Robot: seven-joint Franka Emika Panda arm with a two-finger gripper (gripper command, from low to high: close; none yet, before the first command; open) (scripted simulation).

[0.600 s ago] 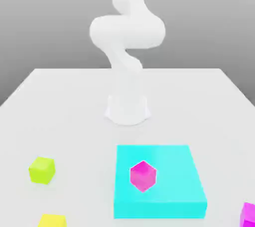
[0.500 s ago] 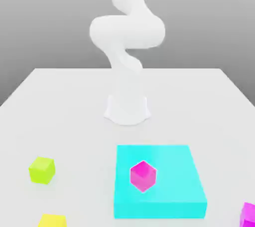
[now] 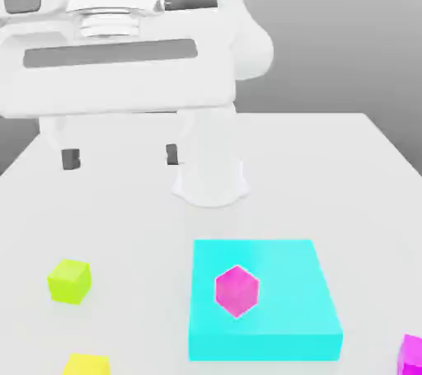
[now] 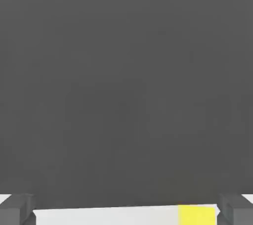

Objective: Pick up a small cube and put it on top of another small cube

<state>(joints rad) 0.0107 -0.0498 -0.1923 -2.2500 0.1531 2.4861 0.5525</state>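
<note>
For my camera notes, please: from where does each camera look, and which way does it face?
Exterior view: off the arm, facing the robot base across the table; arm and open gripper show.
Hand view: on the hand, looking past the gripper's two fingertips toward the table.
Shared: gripper, table, yellow cube.

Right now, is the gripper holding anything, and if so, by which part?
Nothing is held: the gripper is open, its fingers wide apart with only empty space between them, above the table.
</note>
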